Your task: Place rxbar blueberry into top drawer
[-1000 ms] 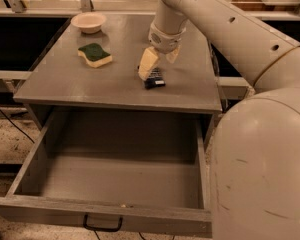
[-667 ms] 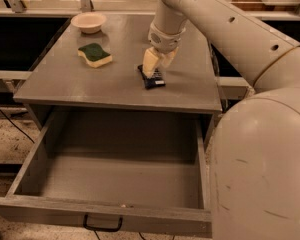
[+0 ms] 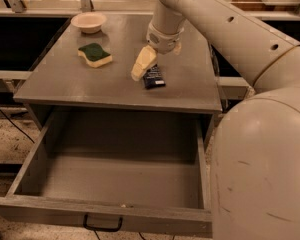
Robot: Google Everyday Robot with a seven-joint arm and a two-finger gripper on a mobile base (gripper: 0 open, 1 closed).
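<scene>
The rxbar blueberry (image 3: 153, 77), a small dark navy wrapper with pale print, lies flat on the grey cabinet top (image 3: 65, 86), right of centre. My gripper (image 3: 159, 59) hangs over it from the arm above and is open. One cream finger (image 3: 142, 63) reaches down just left of the bar; the other finger is mostly hidden behind the wrist. The bar rests on the top and is not lifted. The top drawer (image 3: 110, 215) is pulled fully out below, with a black handle (image 3: 103, 226) on its front and nothing inside.
A green-and-yellow sponge (image 3: 94, 54) lies on the left of the cabinet top. A pale bowl (image 3: 88, 22) stands at the back left. My large cream arm and base (image 3: 262, 149) fill the right side. Speckled floor shows at the left.
The visible finger has shifted a little to the left, uncovering more of the bar. The bar, sponge, bowl and drawer have not moved.
</scene>
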